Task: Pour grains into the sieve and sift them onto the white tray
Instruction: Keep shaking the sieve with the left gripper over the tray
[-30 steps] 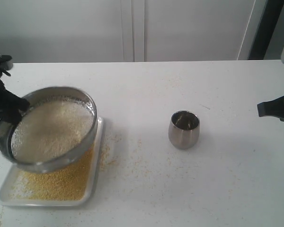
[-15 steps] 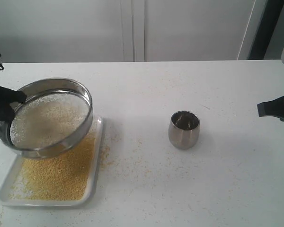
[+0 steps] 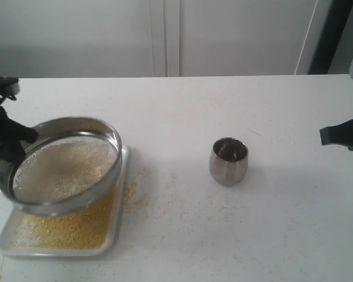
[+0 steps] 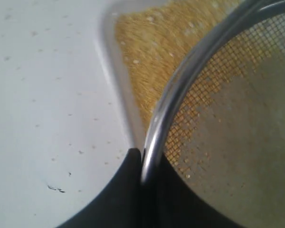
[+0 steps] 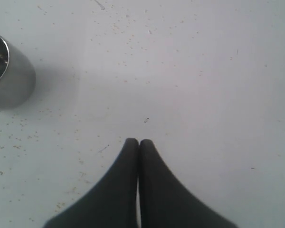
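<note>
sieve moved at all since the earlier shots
Yes: the sieve sits lower in the exterior view than half a second ago, covering more of the white tray.

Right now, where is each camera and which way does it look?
Exterior view: off the arms, up high, looking down at the white table, wide round steel mesh sieve, flat white rectangular tray and small rounded steel cup; dark arm parts at both edges.
Left wrist view: on the left arm, looking down at the sieve's rim and golden grains on the tray; left jaws clamp the rim.
Right wrist view: on the right arm, looking down at the table; shut right jaws show.
Shared: exterior and right wrist show the cup.
</note>
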Tool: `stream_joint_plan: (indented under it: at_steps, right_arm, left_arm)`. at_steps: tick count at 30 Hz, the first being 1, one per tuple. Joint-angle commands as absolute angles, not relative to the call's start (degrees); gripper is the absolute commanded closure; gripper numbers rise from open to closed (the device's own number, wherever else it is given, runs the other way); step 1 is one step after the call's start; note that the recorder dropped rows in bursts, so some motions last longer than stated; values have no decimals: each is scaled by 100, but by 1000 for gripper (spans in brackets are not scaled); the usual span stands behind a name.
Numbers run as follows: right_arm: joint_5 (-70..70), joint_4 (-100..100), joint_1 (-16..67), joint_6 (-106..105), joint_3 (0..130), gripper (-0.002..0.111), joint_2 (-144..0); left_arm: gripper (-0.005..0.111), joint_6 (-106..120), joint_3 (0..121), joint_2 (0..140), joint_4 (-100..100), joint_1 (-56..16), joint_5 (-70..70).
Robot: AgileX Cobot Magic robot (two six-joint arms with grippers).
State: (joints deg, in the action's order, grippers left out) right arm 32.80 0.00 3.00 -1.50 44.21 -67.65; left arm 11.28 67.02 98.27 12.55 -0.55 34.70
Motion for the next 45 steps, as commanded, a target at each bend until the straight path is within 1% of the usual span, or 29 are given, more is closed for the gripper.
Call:
stream_joint_plan:
  at_steps: [1, 3, 4, 6, 8, 9, 10, 12, 13, 15, 16, 19, 20, 21, 23, 25, 26, 27, 31, 32, 34, 36, 38, 39, 40, 44, 45]
  right_arm:
    - [3244, 0, 275, -166, 4449, 108, -6726]
    - [3244, 0, 275, -166, 4449, 108, -6726]
    - [3244, 0, 275, -166, 4449, 108, -6726]
    - [3244, 0, 275, -166, 4449, 108, -6726]
    - [3244, 0, 275, -166, 4449, 108, -6726]
    - [3244, 0, 275, -166, 4449, 108, -6726]
    - [3244, 0, 275, -166, 4449, 108, -6726]
    - [3244, 0, 275, -166, 4449, 108, -6726]
    - [3244, 0, 275, -166, 4449, 108, -6726]
    - [3244, 0, 275, -166, 4449, 108, -6726]
    - [3244, 0, 275, -166, 4449, 108, -6726]
    - [3244, 0, 275, -166, 4449, 108, -6726]
    - [3244, 0, 275, -166, 4449, 108, -6726]
    - [3244, 0, 275, -166, 4449, 108, -6726]
    - [3244, 0, 275, -166, 4449, 108, -6726]
    - [3244, 0, 275, -166, 4449, 108, -6726]
    - [3244, 0, 275, -166, 4449, 108, -6726]
    - [3244, 0, 275, -166, 4449, 108, -6726]
    - [3244, 0, 275, -166, 4449, 108, -6726]
    - [3244, 0, 275, -166, 4449, 108, -6726]
    - [3244, 0, 275, -166, 4449, 108, -6726]
    - [3244, 0, 275, -166, 4449, 108, -6726]
    - [3244, 0, 275, -166, 4449, 108, -6726]
    - [3244, 0, 275, -166, 4449, 108, -6726]
    - [3244, 0, 275, -166, 4449, 108, -6726]
    - [3244, 0, 275, -166, 4449, 108, -6726]
    - [3244, 0, 275, -166, 4449, 108, -6726]
  left_arm:
    - [107, 995, 6740, 9766, 1772, 4, 3172]
    - [107, 3268, 6740, 9766, 1888, -162, 3656]
    - [107, 3857, 6740, 9766, 1888, -205, 3951]
    - [107, 3184, 6740, 9766, 1865, -188, 3851]
    - [107, 1133, 6740, 9766, 1864, 0, 3358]
    - [107, 503, 6740, 9766, 1877, 76, 3220]
    - [107, 358, 6740, 9766, 1877, 90, 3129]
    - [107, 1476, 6740, 9766, 1877, -15, 3214]
    - [107, 2774, 6740, 9766, 1877, -103, 3477]
    - [107, 3993, 6740, 9766, 1865, -141, 4004]
    - [107, 3702, 6740, 9766, 1865, -141, 3985]
    - [107, 887, 6740, 9766, 1863, 97, 3346]
    - [107, 514, 6740, 9766, 1863, 129, 3250]
    - [107, 642, 6740, 9766, 1863, 129, 3238]
    - [107, 2119, 6740, 9766, 1863, 6, 3491]
    - [107, 4229, 6740, 9766, 1863, -74, 4180]
    - [107, 4441, 6740, 9766, 1877, -74, 4325]
    - [107, 3991, 6740, 9766, 1877, -62, 4237]
    - [107, 576, 6740, 9756, 1919, 218, 3332]
    - [107, 376, 6740, 9756, 1919, 218, 3254]
    - [107, 916, 6740, 9756, 1927, 119, 3272]
    - [107, 2613, 6740, 9756, 1927, -45, 3542]
    - [107, 4463, 6740, 9756, 1927, -166, 4117]
    - [107, 4562, 6740, 9756, 1927, -175, 4209]
    - [107, 4059, 6740, 9756, 1927, -175, 4075]
    - [107, 201, 6740, 9756, 1945, 21, 3045]
    - [107, 94, 6740, 9756, 1945, 21, 2966]
